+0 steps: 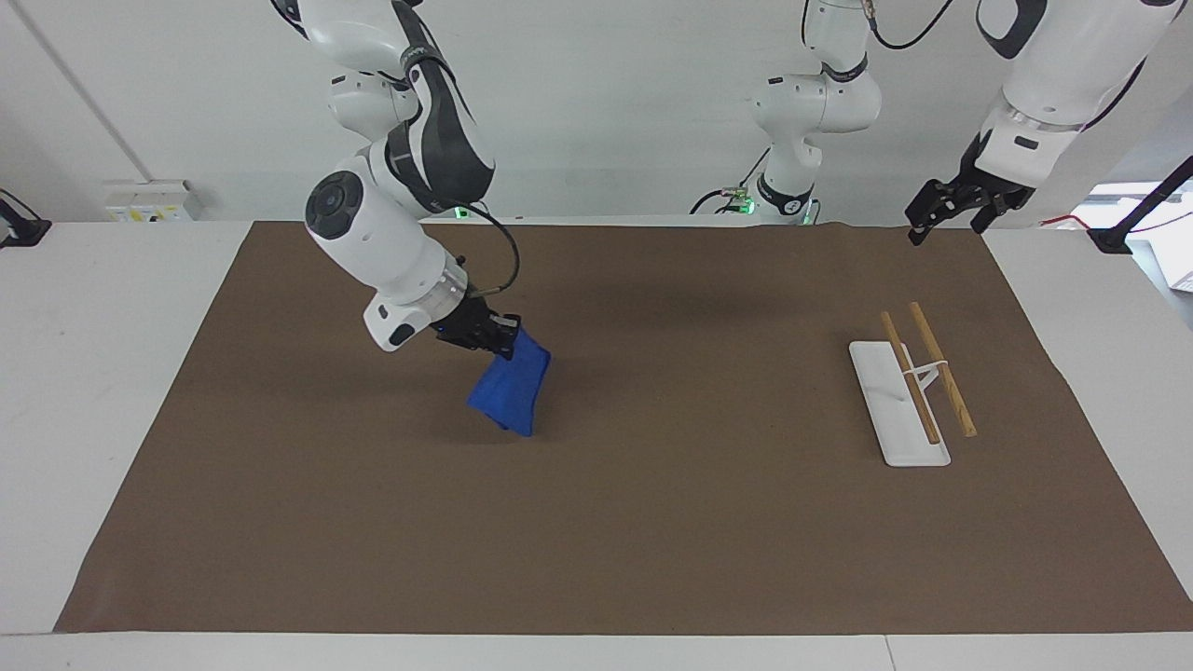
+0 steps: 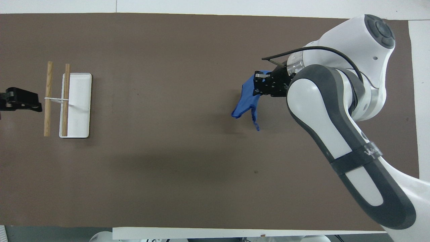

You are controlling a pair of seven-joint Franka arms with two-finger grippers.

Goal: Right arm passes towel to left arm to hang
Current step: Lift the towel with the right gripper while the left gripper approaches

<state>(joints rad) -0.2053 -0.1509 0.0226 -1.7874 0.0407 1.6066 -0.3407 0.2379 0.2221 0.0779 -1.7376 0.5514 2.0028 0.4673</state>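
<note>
Towel [image 1: 508, 391] aloft: my right gripper [image 1: 492, 337] has its fingers clamped on one edge and holds it over the brown mat [image 1: 652, 522], so pickup looks done, I judge, with handover and hanging left. The cloth droops lengthwise, free end down. My left gripper [image 1: 960, 200] is starting to move near the rack [image 1: 909, 391]; it is wide open.
</note>
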